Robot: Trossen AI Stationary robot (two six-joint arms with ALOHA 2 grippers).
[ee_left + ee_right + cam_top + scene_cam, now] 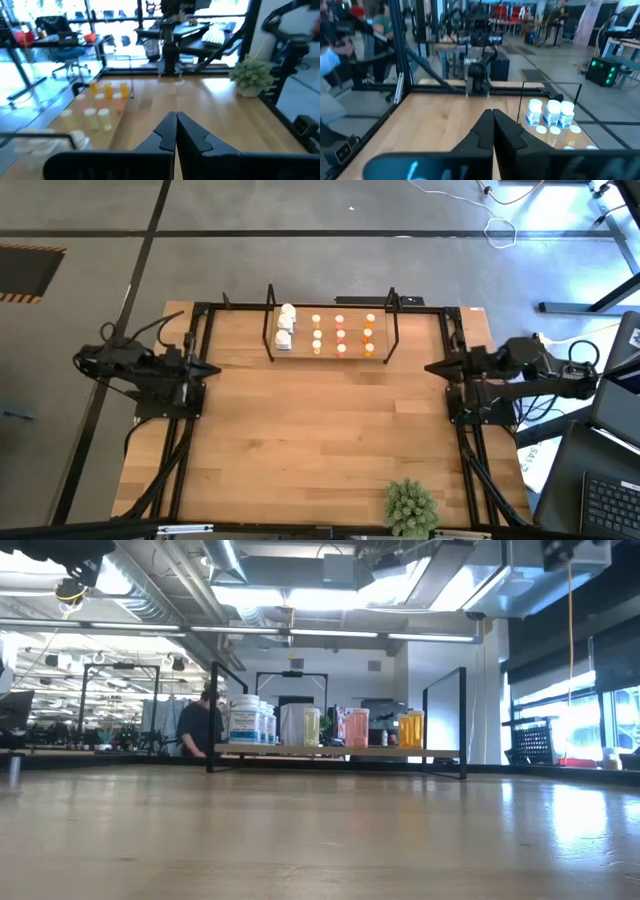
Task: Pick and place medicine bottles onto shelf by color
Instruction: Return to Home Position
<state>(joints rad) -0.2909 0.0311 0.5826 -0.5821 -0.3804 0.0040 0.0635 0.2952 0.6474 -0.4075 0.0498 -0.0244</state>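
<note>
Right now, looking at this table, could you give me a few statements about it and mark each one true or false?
1. All the medicine bottles stand on the shelf; none is on the bare table. True.
2. The left gripper holds a bottle. False: it is shut on nothing, at the table's left side.
3. The white bottles are grouped at one end of the shelf. True: the end toward the left arm.
4. The plant sits on the shelf. False: it stands at the table's opposite edge, far from the shelf.
5. The right gripper is wide open. False: it is shut, at the table's right side.
</note>
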